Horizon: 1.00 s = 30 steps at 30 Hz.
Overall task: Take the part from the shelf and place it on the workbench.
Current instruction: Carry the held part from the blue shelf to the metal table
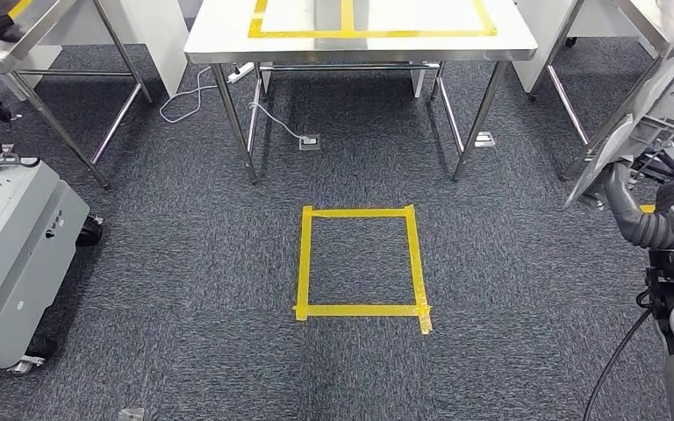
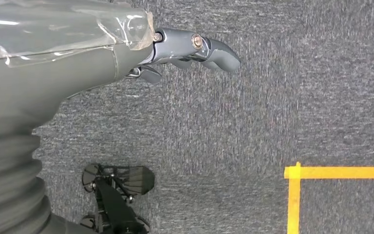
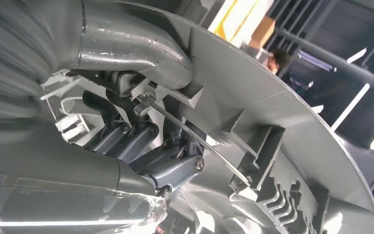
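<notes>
The part (image 1: 658, 96) is a large flat grey plastic panel with ribs and clips, held tilted up at the far right of the head view. My right hand (image 1: 632, 206) grips its lower edge. In the right wrist view the thumb (image 3: 136, 53) presses one face of the part (image 3: 282, 126) and the dark fingers (image 3: 141, 141) curl against the ribbed face. The workbench (image 1: 228, 44), white-topped with a yellow tape frame (image 1: 369, 33), stands straight ahead across the carpet. My left hand (image 2: 190, 48) hangs over the carpet, fingers loosely bent, holding nothing.
A yellow tape square (image 1: 360, 263) marks the carpet in front of the workbench. A grey wheeled cart (image 1: 9, 237) stands at the left, with a steel table (image 1: 0, 44) behind it. Another steel table's legs (image 1: 579, 96) stand at the right. Cables (image 1: 272, 118) run under the bench.
</notes>
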{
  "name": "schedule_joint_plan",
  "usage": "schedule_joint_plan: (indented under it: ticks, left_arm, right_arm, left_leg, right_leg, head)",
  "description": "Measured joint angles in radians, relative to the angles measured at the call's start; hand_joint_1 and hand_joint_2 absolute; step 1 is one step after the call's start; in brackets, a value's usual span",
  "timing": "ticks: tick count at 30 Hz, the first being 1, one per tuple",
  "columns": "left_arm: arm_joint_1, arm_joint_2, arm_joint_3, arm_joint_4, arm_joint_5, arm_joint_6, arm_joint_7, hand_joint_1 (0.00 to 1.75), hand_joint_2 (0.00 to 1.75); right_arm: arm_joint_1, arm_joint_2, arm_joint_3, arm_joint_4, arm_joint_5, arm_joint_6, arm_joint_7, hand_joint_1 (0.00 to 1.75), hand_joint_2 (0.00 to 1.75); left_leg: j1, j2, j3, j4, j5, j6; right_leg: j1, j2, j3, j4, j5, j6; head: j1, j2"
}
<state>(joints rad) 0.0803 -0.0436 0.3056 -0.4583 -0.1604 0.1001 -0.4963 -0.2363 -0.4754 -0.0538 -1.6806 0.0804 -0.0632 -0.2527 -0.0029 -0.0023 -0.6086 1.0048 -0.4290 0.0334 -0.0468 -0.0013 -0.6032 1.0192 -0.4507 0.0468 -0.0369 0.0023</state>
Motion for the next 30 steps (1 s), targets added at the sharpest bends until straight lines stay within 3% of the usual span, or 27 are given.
schedule_joint_plan:
  ticks: [2, 4, 6, 7, 9, 11, 14, 16, 18, 20, 22, 24, 26, 28, 30]
  left_arm:
    - [-0.006, -0.001, 0.000, 0.002, 0.001, 0.001, -0.001, 0.00, 1.75]
    - [-0.009, -0.003, 0.000, 0.003, 0.001, 0.002, -0.002, 0.00, 1.75]
    - [-0.010, -0.004, -0.001, 0.005, 0.001, 0.003, -0.002, 0.00, 1.75]
    - [-0.010, -0.005, -0.001, 0.005, 0.000, 0.003, -0.002, 0.00, 1.75]
    - [-0.010, -0.007, -0.002, 0.006, -0.001, 0.003, -0.002, 0.00, 1.75]
    - [-0.010, -0.007, -0.003, 0.006, -0.004, 0.003, -0.002, 0.00, 1.75]
    - [-0.009, -0.006, -0.003, 0.006, -0.006, 0.002, -0.003, 0.00, 1.75]
    - [-0.010, -0.006, -0.004, 0.007, -0.006, 0.002, -0.004, 0.00, 1.75]
    - [-0.012, -0.005, -0.004, 0.007, -0.006, 0.001, -0.004, 0.00, 1.75]
    - [-0.013, -0.005, -0.004, 0.007, -0.006, 0.001, -0.004, 0.00, 1.75]
    - [-0.013, -0.007, -0.005, 0.008, -0.006, -0.001, -0.004, 0.00, 1.75]
    - [-0.014, -0.007, -0.007, 0.008, -0.006, -0.003, -0.004, 0.00, 1.75]
    - [-0.018, -0.004, -0.009, 0.008, -0.007, -0.005, -0.002, 0.00, 1.75]
    - [-0.023, -0.001, -0.011, 0.008, -0.007, -0.007, 0.001, 0.00, 1.75]
    - [-0.026, 0.001, -0.013, 0.007, -0.006, -0.010, 0.004, 0.00, 1.75]
  right_arm:
    - [-0.003, 0.000, 0.000, 0.002, -0.002, 0.002, 0.001, 1.66, 1.75]
    - [-0.006, 0.000, -0.002, 0.004, -0.003, 0.002, 0.002, 1.66, 1.75]
    - [-0.003, 0.000, -0.003, 0.004, -0.004, 0.001, 0.002, 1.66, 1.75]
    - [-0.001, 0.000, -0.004, 0.004, -0.005, 0.001, 0.002, 1.66, 1.75]
    - [0.002, 0.000, -0.006, 0.004, -0.008, 0.001, 0.002, 1.66, 1.75]
    - [0.006, 0.000, -0.014, 0.002, -0.010, 0.001, 0.002, 1.66, 1.75]
    - [0.017, -0.001, -0.027, -0.001, -0.012, 0.000, 0.002, 1.66, 1.75]
    - [0.019, 0.000, -0.031, -0.003, -0.014, 0.000, 0.002, 1.66, 1.75]
    - [0.022, 0.000, -0.036, -0.007, -0.015, 0.000, 0.002, 1.66, 1.75]
    - [0.025, 0.000, -0.042, -0.008, -0.016, 0.000, 0.001, 1.66, 1.75]
    - [0.028, 0.000, -0.045, -0.008, -0.016, 0.001, 0.001, 1.66, 1.75]
    - [0.029, 0.000, -0.045, -0.008, -0.015, 0.001, 0.001, 1.66, 1.75]
    - [0.029, 0.001, -0.046, -0.010, -0.013, -0.001, 0.001, 1.66, 1.75]
    - [0.031, 0.003, -0.049, -0.011, -0.006, -0.008, 0.000, 1.66, 1.75]
    - [0.035, 0.004, -0.051, -0.014, 0.002, -0.015, -0.001, 1.66, 1.75]
  left_leg:
    - [0.001, 0.000, 0.017, -0.023, 0.012, 0.016]
    - [-0.006, 0.000, 0.019, -0.026, 0.013, 0.023]
    - [-0.010, 0.000, 0.020, -0.024, 0.011, 0.026]
    - [-0.011, 0.000, 0.021, -0.022, 0.008, 0.026]
    - [-0.011, 0.000, 0.020, -0.009, -0.001, 0.021]
    - [-0.017, 0.001, 0.013, 0.014, -0.017, 0.011]
    - [-0.020, 0.007, 0.007, 0.027, -0.028, 0.004]
    - [-0.016, 0.010, 0.000, 0.044, -0.043, -0.004]
    - [-0.008, 0.008, -0.036, 0.122, -0.089, -0.020]
    - [0.000, 0.007, -0.099, 0.253, -0.144, -0.031]
    - [0.005, 0.006, -0.137, 0.316, -0.151, -0.033]
    - [0.004, 0.002, -0.104, 0.231, -0.090, -0.022]
    - [-0.003, -0.004, -0.040, 0.093, -0.031, 0.002]
    - [-0.013, -0.005, -0.010, 0.029, -0.017, 0.018]
    - [-0.018, -0.003, 0.000, 0.012, -0.012, 0.025]
  right_leg:
    - [0.002, 0.000, -0.031, 0.063, -0.031, -0.006]
    - [0.007, 0.000, -0.097, 0.194, -0.083, -0.018]
    - [0.009, 0.000, -0.140, 0.271, -0.099, -0.015]
    - [0.009, 0.000, -0.135, 0.254, -0.084, -0.008]
    - [0.008, -0.011, -0.078, 0.130, -0.029, 0.008]
    - [0.010, -0.021, -0.030, 0.033, 0.003, 0.006]
    - [0.012, -0.012, -0.024, 0.021, 0.005, -0.014]
    - [0.009, -0.004, -0.022, 0.019, 0.006, -0.020]
    - [0.005, 0.002, -0.019, 0.018, 0.007, -0.026]
    - [0.005, 0.009, -0.019, 0.019, 0.006, -0.029]
    - [0.007, 0.019, -0.018, 0.019, 0.006, -0.029]
    - [0.010, 0.029, -0.016, 0.018, 0.006, -0.029]
    - [0.012, 0.037, -0.014, 0.015, 0.007, -0.028]
    - [0.008, 0.040, -0.013, 0.011, 0.009, -0.024]
    - [0.007, 0.041, -0.011, 0.002, 0.012, -0.014]
  head:
    - [0.004, 0.000]
    - [0.007, 0.000]
    - [0.007, 0.000]
    - [0.007, 0.000]
    - [0.008, 0.000]
    - [0.007, 0.000]
    - [0.006, 0.000]
    - [0.005, 0.000]
    - [0.002, 0.000]
    - [0.000, 0.000]
    - [0.000, 0.000]
    - [0.000, 0.000]
    - [0.001, 0.000]
    - [0.002, 0.000]
    - [0.002, 0.000]
